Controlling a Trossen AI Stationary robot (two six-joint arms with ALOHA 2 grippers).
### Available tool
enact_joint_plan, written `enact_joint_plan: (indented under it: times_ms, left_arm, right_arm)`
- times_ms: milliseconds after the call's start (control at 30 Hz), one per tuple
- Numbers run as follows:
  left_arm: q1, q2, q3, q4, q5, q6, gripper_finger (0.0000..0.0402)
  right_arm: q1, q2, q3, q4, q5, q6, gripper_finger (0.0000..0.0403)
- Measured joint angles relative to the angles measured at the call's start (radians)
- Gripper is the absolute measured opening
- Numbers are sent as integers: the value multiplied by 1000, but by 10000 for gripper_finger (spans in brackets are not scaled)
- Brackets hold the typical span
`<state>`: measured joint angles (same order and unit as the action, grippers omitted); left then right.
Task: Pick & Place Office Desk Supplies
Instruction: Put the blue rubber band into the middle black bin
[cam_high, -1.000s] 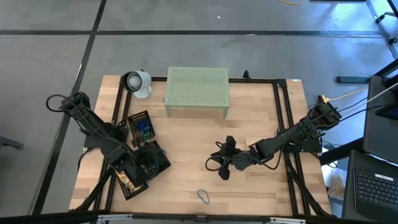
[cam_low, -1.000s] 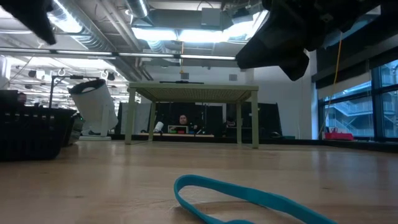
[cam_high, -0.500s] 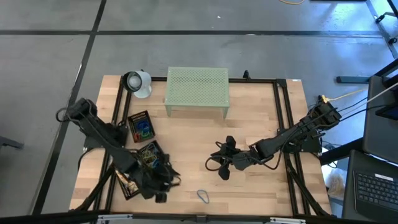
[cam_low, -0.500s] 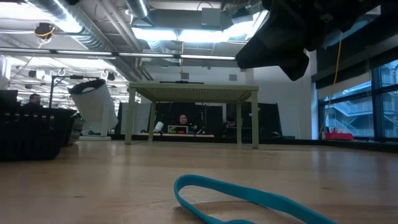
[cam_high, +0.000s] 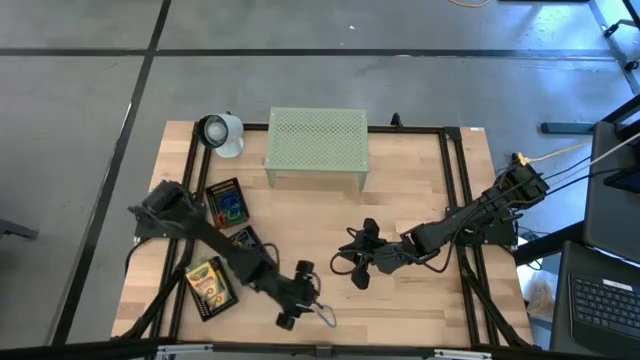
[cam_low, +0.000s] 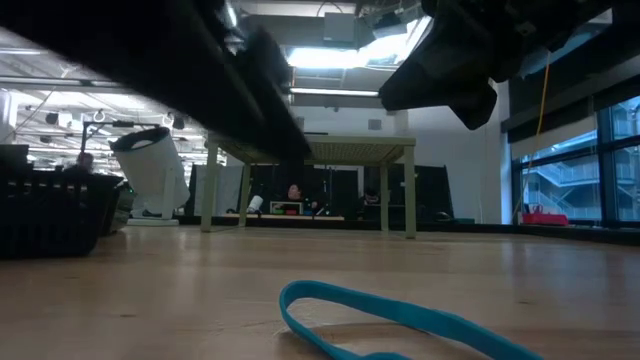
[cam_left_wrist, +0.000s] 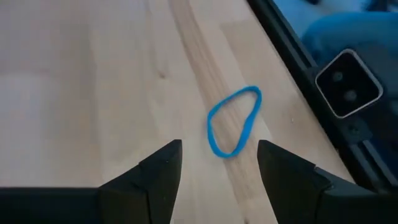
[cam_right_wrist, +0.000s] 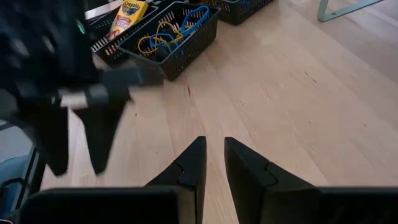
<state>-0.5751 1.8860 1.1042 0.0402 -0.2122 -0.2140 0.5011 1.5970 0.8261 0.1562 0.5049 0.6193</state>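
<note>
A blue rubber-band loop (cam_high: 326, 316) lies flat on the wood near the table's near edge; the low view shows the band (cam_low: 390, 316) close up. My left gripper (cam_high: 297, 301) hovers just left of it, open. In the left wrist view the band (cam_left_wrist: 233, 128) lies just ahead of my left gripper (cam_left_wrist: 219, 159), clear of both fingers. My right gripper (cam_high: 360, 263) waits over the table's middle; the right wrist view shows my right gripper (cam_right_wrist: 214, 149) with a narrow gap between its fingers. A yellow-green crayon box (cam_high: 208, 283) and coloured bands (cam_high: 230, 205) lie in black mesh trays at the left.
A pale-green perforated stand (cam_high: 317, 146) stands at the far edge, with a white cylinder (cam_high: 222, 134) to its left. Black mesh trays (cam_high: 243, 243) fill the left side. A black frame rail (cam_high: 455, 180) runs along the right. Bare wood lies between the two grippers.
My left arm has swung away from above the trays at the left, toward the table's right and near edge, and now reaches out low beside the blue rubber band. The crayon box in its tray, covered before, now shows.
</note>
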Motion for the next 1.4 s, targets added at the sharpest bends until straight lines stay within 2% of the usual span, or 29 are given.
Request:
enact_joint_plan:
  times_ms: [200, 267, 467, 800, 933, 1233, 1400]
  left_arm:
    - [52, 80, 1, 77, 182, 86, 205]
    - [60, 103, 0, 93, 214, 126, 205]
    - [75, 169, 1, 241, 251, 256, 205]
    - [90, 215, 5, 229, 263, 267, 200]
    - [92, 214, 4, 232, 261, 269, 163]
    - [94, 215, 3, 238, 276, 255, 14]
    - [90, 182, -1, 203, 273, 219, 6]
  right_arm:
    - [0, 0, 0, 0, 3, -2, 61]
    - [0, 0, 0, 0, 3, -3, 61]
    - [0, 0, 0, 0, 3, -6, 61]
    - [0, 0, 0, -1, 3, -5, 61]
    - [0, 0, 0, -1, 3, -6, 61]
    - [0, 0, 0, -1, 3, -6, 62]
    - [0, 0, 0, -1, 3, -6, 62]
